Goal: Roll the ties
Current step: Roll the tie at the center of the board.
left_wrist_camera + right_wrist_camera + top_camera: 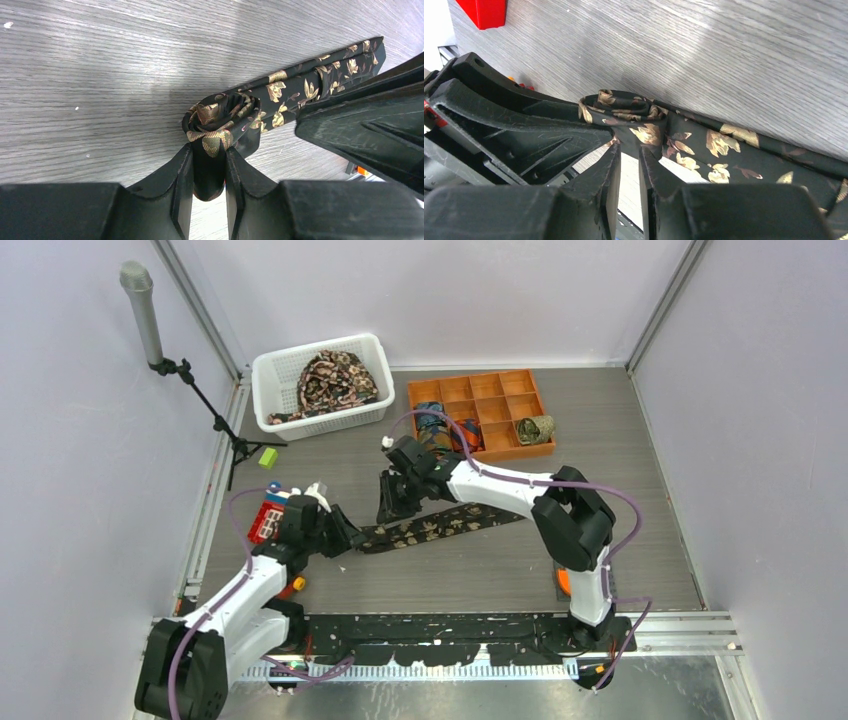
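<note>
Two arms of mine: white links, black joints.
I see the left arm point(235, 595) at lower left and the right arm point(497, 486) mid-frame, each carrying a looping purple cable point(638, 520); their fingers point(182, 185) are scuffed matte black plastic with ribbed sides.

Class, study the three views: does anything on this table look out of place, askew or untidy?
A small green block lies alone near the white basket, unrelated to ties. The roll starting on the black floral tie looks loose and lopsided, its layers uneven. Nothing looks spilled or damaged.
</note>
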